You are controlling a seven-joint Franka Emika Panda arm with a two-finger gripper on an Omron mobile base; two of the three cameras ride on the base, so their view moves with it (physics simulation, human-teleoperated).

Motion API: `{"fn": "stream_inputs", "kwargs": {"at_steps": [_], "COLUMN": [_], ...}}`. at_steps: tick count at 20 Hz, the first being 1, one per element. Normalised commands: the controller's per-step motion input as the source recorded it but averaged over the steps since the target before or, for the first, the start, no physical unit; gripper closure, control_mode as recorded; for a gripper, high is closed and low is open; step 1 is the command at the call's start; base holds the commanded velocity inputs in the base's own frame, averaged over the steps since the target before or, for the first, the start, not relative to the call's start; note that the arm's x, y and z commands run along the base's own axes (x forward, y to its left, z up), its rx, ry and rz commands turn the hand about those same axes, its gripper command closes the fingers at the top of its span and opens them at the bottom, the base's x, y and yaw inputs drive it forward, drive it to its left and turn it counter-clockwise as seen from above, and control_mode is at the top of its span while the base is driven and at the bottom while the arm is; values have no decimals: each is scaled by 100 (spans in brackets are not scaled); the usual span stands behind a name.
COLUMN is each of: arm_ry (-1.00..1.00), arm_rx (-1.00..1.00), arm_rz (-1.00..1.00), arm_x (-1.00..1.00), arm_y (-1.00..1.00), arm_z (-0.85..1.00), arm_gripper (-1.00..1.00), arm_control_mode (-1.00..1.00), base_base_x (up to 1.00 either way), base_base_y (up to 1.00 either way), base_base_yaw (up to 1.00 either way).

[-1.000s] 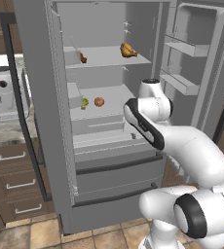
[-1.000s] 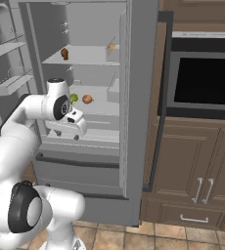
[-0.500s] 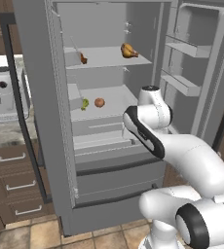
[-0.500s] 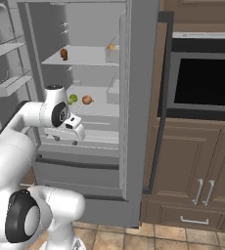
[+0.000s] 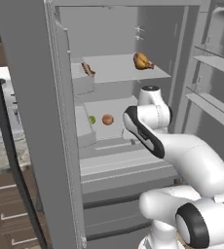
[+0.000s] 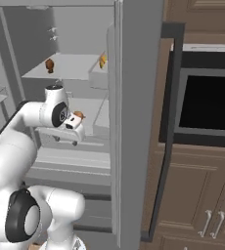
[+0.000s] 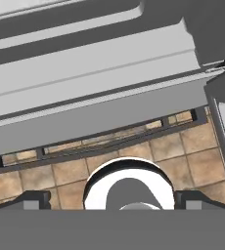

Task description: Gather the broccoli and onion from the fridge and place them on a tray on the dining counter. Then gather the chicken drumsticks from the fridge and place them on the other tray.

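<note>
The fridge (image 5: 109, 160) stands open in front of me. On its middle shelf the green broccoli (image 5: 92, 119) lies next to the round onion (image 5: 107, 119), which also peeks past my hand (image 6: 78, 115). Two chicken drumsticks rest on the upper shelf, one at the right (image 5: 142, 61) and one at the left (image 5: 88, 69). My gripper (image 6: 65, 139) hangs open in front of the middle shelf, pointing down, empty, a little short of the onion. In the hand view its fingertips (image 7: 33, 199) stand wide apart over the fridge drawers and tiled floor. The trays and dining counter are out of view.
An open fridge door edge (image 5: 41, 121) rises close at the left, and the other door's shelves (image 5: 211, 104) jut out at the right. A built-in oven (image 6: 207, 102) and brown cabinets (image 6: 197, 195) flank the fridge. A dark handle bar (image 6: 166, 136) hangs nearby.
The whole picture has shifted: the base has come closer to the fridge, which now looms larger. My arm has kept the same pose. The jaws stay open.
</note>
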Motion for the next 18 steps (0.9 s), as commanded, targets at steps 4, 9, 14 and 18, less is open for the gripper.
{"fn": "stream_inputs", "kwargs": {"at_steps": [4,9,14,18], "arm_ry": [0,0,0,0], "arm_rx": [0,0,0,0], "arm_rz": [0,0,0,0], "arm_x": [0,0,0,0], "arm_y": [0,0,0,0], "arm_z": [0,0,0,0], "arm_gripper": [-100,-100,-100,-100], "arm_control_mode": [100,100,100,100], "base_base_x": [31,26,45,43], "base_base_y": [0,0,0,0], "base_base_yaw": [0,0,0,0]}}
